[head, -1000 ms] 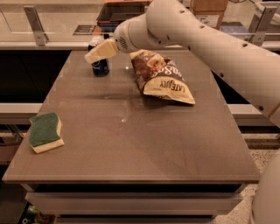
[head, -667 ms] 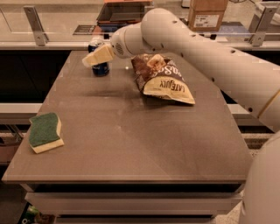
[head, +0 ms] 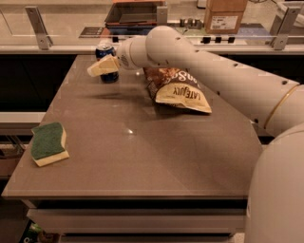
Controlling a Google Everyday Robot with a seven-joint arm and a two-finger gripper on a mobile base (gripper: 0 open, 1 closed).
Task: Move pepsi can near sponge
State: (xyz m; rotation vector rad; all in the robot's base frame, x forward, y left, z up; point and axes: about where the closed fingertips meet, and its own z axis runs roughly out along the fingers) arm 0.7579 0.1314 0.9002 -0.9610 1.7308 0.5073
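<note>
Camera view: my pincer (head: 102, 66) hangs at the far left corner of the surface (head: 142, 161), level with the pepsi can (head: 105, 49) and overlapping it from the front. Whether it is open or closed cannot be told, but it does not have hold of the can. The can stands upright, just left of the chip bag (head: 178, 90) and well apart from the sponge (head: 47, 143), which lies at the near left edge. Judged step: securing the can. To do it well, I should grip mid-body and squarely, keep the can upright, and clear the bag when lifting. On the counter behind, a dark tray (head: 135, 12) and a cardboard box (head: 225, 14) keep their contents hidden.
</note>
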